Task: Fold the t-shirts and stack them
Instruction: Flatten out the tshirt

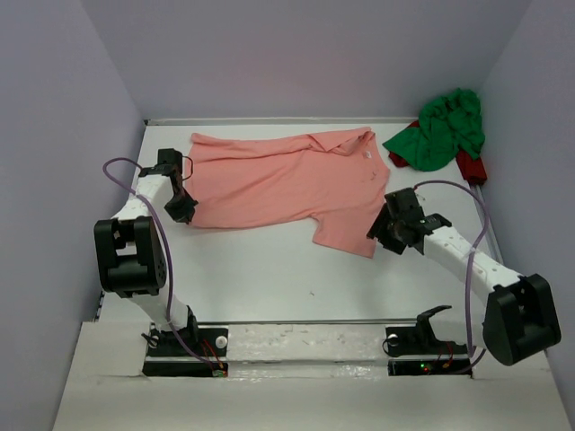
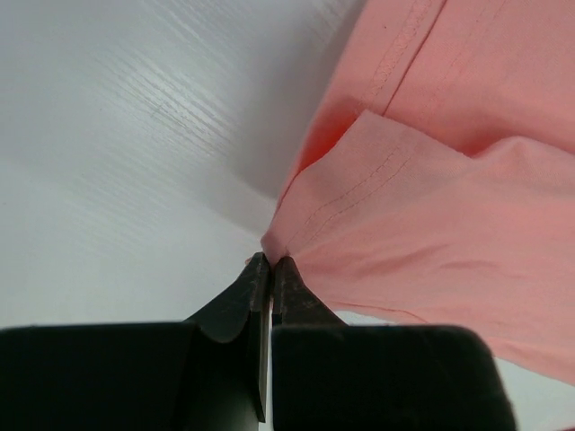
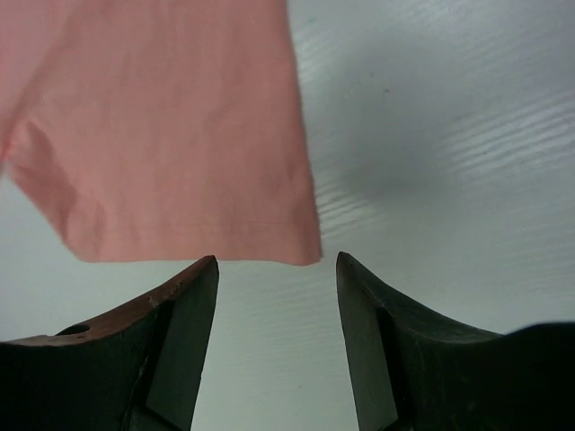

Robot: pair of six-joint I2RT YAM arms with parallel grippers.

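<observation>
A salmon pink t-shirt (image 1: 278,184) lies spread flat across the back middle of the white table. My left gripper (image 1: 187,214) is at its left hem corner. In the left wrist view that gripper (image 2: 269,263) is shut on a pinched fold of the pink cloth (image 2: 431,215). At the shirt's right sleeve (image 1: 346,235) is my right gripper (image 1: 377,235). The right wrist view shows it (image 3: 277,265) open, the sleeve's hem corner (image 3: 296,242) lying just ahead of the fingertips, with nothing between them. A bright green t-shirt (image 1: 442,130) sits crumpled in the back right corner.
A dark red cloth (image 1: 471,167) shows under the green shirt's right side. Pale walls close in the table (image 1: 269,278) at the back, left and right. Both arm bases (image 1: 184,346) sit along the near edge.
</observation>
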